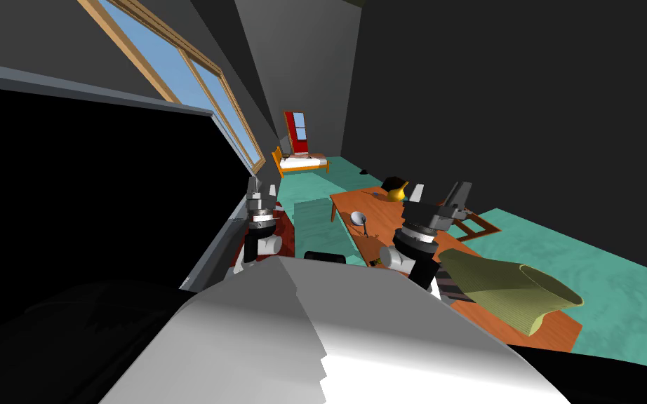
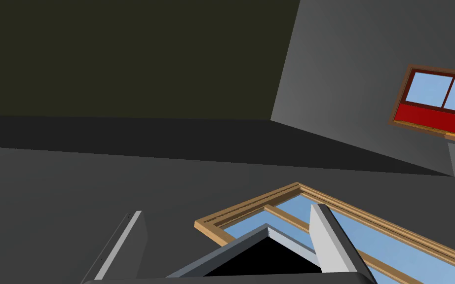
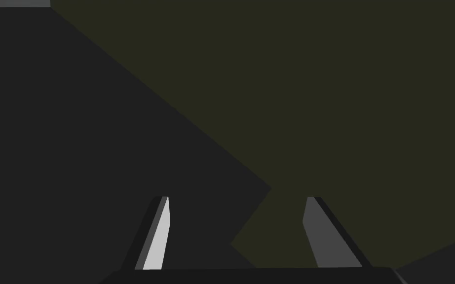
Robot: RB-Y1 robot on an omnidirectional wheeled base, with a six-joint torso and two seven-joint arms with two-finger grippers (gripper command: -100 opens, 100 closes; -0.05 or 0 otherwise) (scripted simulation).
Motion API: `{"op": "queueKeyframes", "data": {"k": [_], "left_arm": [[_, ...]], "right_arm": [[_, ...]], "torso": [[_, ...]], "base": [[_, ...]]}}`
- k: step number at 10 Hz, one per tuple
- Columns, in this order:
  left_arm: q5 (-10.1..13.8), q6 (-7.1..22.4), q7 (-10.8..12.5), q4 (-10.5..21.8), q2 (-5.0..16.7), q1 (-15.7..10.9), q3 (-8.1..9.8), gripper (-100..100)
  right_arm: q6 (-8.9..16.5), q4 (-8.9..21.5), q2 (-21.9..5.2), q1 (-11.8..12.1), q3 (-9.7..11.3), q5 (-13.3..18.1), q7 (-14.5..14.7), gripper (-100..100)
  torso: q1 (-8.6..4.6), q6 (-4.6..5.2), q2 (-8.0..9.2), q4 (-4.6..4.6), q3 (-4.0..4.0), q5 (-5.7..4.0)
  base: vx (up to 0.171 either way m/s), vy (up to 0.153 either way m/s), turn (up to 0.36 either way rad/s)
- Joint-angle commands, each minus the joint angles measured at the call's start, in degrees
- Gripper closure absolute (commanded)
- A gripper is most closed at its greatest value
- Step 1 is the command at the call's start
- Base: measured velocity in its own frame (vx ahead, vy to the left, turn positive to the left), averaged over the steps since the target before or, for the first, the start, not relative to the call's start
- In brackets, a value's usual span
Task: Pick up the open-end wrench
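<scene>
Both arms raised, fingers wide apart and empty, right gripper (image 1: pixel 461 186) over the brown table (image 1: pixel 378 210), left gripper (image 1: pixel 262 186) well off to its side; wrench presumably on that table but too small to tell, long axis unreadable, right arm judged nearer.

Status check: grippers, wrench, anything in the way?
Left gripper open, empty. Right gripper open, empty. Wrench too small to pick out on wooden table. Ribbed vase on table's near end.
</scene>
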Motion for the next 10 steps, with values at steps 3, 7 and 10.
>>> {"op": "queueKeyframes", "data": {"k": [3,7,10], "left_arm": [[0.0,0.0,0.0,0.0,0.0,0.0,0.00,0],[0.0,0.0,0.0,0.0,0.0,0.0,0.00,0],[0.0,0.0,0.0,0.0,0.0,0.0,0.00,0]], "right_arm": [[4.6,4.6,-1.9,-2.8,-1.0,-2.6,-1.5,-100],[9.5,9.6,-3.4,-5.7,-1.9,-5.2,-3.1,-100],[13.4,13.8,-4.5,-8.1,-2.7,-7.2,-4.3,-100]], "torso": [[0.14,-0.01,0.09,0.02,0.05,0.03],[0.03,0.00,0.05,0.01,0.03,0.01],[0.01,0.00,0.04,0.01,0.02,0.00]], "base": [[-0.030,0.038,0.012],[-0.020,0.015,0.006],[-0.018,0.006,0.005]]}}
